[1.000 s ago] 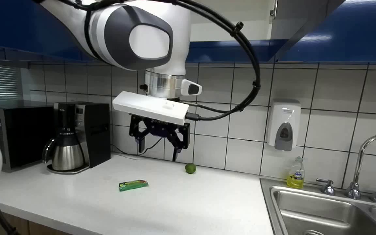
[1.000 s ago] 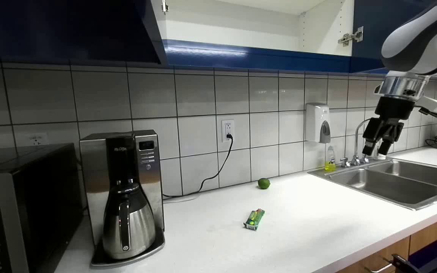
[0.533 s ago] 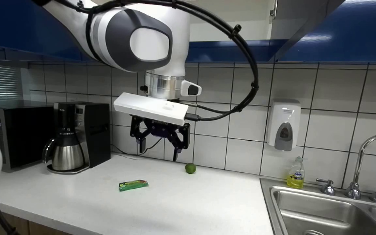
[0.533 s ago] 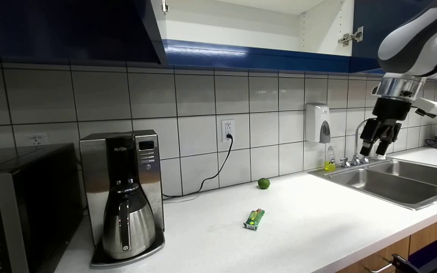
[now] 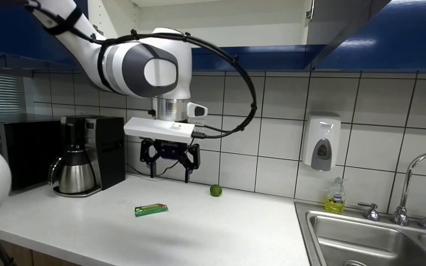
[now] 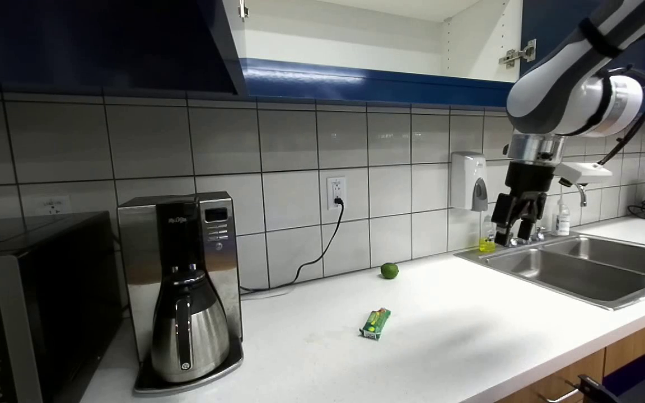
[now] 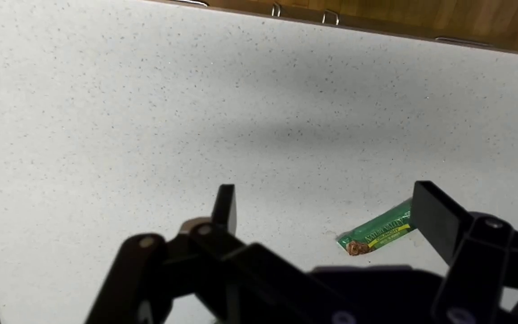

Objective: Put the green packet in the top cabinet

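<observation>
My claw (image 5: 169,178) hangs empty, jaws apart; the green packet (image 5: 151,210) lies on the surface (image 5: 213,231). The top cabinet (image 6: 378,83) stands open, so I judge picking, lifting and placing all remain.

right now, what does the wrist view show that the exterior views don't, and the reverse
Only in the wrist view: readable Nature Valley lettering on the green packet.

Only in both exterior views: the open top cabinet, the coffee maker, the microwave and the soap dispenser.

Shared: the green packet lying on the pale countertop, and the open jaws, holding nothing.
</observation>
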### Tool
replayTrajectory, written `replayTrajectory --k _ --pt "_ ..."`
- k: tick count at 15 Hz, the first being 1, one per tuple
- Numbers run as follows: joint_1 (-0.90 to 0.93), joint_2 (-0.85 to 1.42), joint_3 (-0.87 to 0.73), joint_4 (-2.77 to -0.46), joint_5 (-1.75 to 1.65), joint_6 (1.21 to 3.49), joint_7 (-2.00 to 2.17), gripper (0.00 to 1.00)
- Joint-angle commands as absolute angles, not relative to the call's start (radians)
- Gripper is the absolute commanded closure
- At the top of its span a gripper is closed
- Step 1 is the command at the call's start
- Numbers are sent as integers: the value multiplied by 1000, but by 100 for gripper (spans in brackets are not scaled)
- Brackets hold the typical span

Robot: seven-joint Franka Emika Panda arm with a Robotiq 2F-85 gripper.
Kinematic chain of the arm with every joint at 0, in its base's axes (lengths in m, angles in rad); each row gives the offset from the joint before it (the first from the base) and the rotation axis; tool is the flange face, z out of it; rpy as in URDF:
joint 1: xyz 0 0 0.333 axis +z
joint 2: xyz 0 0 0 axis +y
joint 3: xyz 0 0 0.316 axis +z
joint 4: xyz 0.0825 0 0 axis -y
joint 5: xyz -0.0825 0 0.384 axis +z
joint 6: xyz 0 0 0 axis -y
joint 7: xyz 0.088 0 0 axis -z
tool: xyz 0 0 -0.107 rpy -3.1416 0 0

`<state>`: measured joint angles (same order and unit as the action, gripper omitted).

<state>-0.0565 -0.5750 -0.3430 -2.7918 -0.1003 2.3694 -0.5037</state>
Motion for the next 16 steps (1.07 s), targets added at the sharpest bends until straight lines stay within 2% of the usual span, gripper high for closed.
replayTrajectory --k 1,10,16 --pt "-24 -454 -274 -2792 -60 2472 -431 0" --pt "77 -130 -193 -2761 108 2774 -398 0" --pt "83 69 -101 -2667 225 2887 -418 0"
